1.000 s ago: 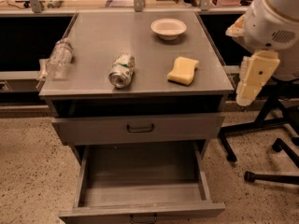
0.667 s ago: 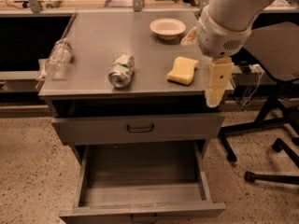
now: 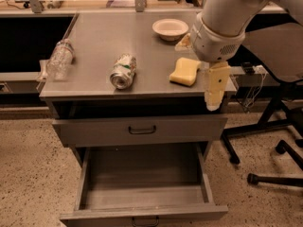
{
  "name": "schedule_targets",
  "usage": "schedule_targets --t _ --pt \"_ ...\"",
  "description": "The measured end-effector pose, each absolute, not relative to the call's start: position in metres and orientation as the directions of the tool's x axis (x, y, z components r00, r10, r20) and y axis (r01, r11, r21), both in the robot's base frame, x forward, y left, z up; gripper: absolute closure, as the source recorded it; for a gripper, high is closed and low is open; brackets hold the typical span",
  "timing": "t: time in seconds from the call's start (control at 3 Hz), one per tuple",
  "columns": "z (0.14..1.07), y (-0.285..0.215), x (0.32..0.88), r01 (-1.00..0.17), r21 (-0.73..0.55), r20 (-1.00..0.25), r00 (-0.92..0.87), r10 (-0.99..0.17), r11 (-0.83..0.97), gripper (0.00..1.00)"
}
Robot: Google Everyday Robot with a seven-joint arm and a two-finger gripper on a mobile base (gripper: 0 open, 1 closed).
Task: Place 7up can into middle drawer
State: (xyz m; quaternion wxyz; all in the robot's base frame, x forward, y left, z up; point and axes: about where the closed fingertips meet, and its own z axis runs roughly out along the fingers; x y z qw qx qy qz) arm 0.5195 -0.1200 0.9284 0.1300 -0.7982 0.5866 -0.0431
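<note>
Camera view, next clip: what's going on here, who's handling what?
The 7up can has not been picked up: it lies on its side on the cabinet top, untouched. The robot's gripper hangs at the top's right front corner, just beside the yellow sponge, with the sponge between it and the can. Below, the middle drawer is pulled open, with no can in it.

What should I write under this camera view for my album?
Gripper hangs at the right edge of the cabinet; 7up can lies on top, middle drawer open below.
</note>
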Motion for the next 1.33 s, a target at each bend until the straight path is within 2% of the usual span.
schedule_targets --t 0.33,0.67,1.33 --pt "0.926 -0.106 0.524 -0.872 -0.266 -0.015 0.430 -0.903 -0.411 0.00" --pt "0.930 -0.059 0.524 -0.662 -0.275 0.213 0.665 -0.716 -0.697 0.00" --pt "0.938 -0.052 0.536 -0.532 -0.233 0.324 0.746 -0.581 -0.814 0.00"
